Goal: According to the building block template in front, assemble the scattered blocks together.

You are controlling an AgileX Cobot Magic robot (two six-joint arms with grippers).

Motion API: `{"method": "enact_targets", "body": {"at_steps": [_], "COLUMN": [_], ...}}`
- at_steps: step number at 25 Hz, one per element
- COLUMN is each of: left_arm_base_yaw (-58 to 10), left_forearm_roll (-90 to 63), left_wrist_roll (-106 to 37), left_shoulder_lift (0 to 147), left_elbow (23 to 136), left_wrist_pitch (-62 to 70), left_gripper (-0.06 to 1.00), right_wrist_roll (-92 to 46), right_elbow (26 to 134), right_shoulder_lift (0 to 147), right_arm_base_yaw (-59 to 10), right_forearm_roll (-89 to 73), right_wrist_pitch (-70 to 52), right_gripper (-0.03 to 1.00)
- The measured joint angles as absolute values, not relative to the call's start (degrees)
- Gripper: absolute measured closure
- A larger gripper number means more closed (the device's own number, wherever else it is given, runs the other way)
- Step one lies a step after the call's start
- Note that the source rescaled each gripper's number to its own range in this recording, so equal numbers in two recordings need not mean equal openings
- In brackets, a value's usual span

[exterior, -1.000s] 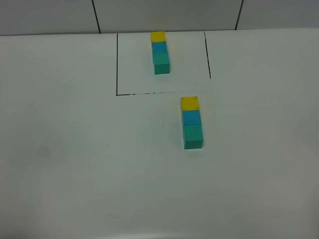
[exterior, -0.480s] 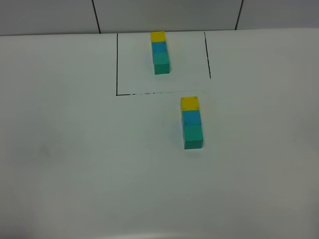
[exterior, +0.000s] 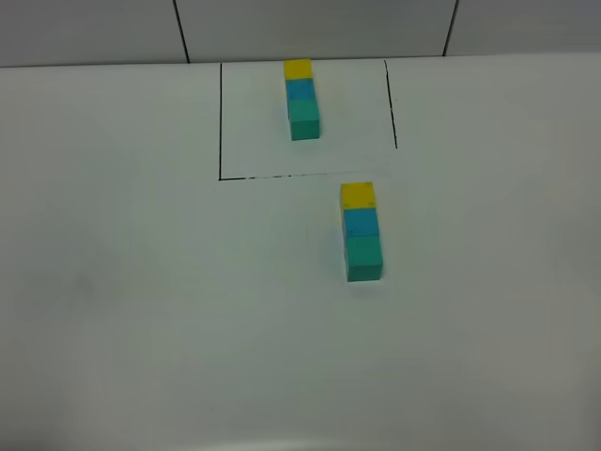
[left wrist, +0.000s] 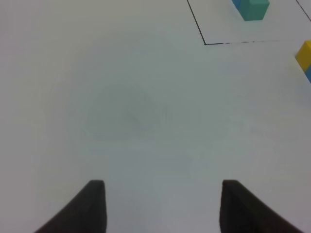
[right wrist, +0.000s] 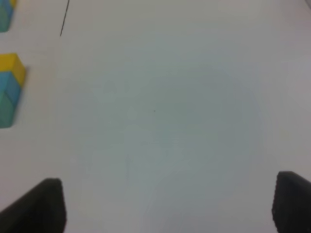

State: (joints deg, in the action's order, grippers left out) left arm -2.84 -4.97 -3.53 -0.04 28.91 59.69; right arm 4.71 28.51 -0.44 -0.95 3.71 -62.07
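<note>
The building block template (exterior: 301,99), a joined yellow, blue and teal-green row, lies inside a black-lined box at the back. In front of the box the scattered blocks form a matching touching row: yellow cube (exterior: 357,194), sky blue cube (exterior: 361,222), teal-green cube (exterior: 363,256). Neither gripper shows in the exterior high view. My left gripper (left wrist: 160,206) is open over bare table, with the yellow cube (left wrist: 304,54) far off at the frame's edge. My right gripper (right wrist: 167,206) is open wide and holds nothing; the row's yellow cube (right wrist: 12,65) is off to one side.
A black-lined box (exterior: 220,122) marks the template's area on the white table (exterior: 141,310). A tiled wall (exterior: 310,28) rises behind the table's far edge. The template's teal-green end (left wrist: 252,8) shows in the left wrist view.
</note>
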Motion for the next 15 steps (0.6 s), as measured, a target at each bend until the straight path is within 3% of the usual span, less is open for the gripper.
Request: {"method": "enact_targets", "body": {"at_steps": [15], "left_arm_base_yaw": [-2.84], "left_forearm_roll": [-4.97], "left_wrist_roll": [-3.58], "left_shoulder_lift": [-0.04], "left_elbow": [28.91], "left_wrist_pitch": [59.69], "left_gripper": [0.8], "right_wrist_roll": [2.14], "right_elbow": [28.51], "right_shoulder_lift": [-0.44], "right_arm_base_yaw": [-0.95], "right_forearm_roll": [2.53], "right_wrist_pitch": [-62.05], "right_gripper": [0.24]}}
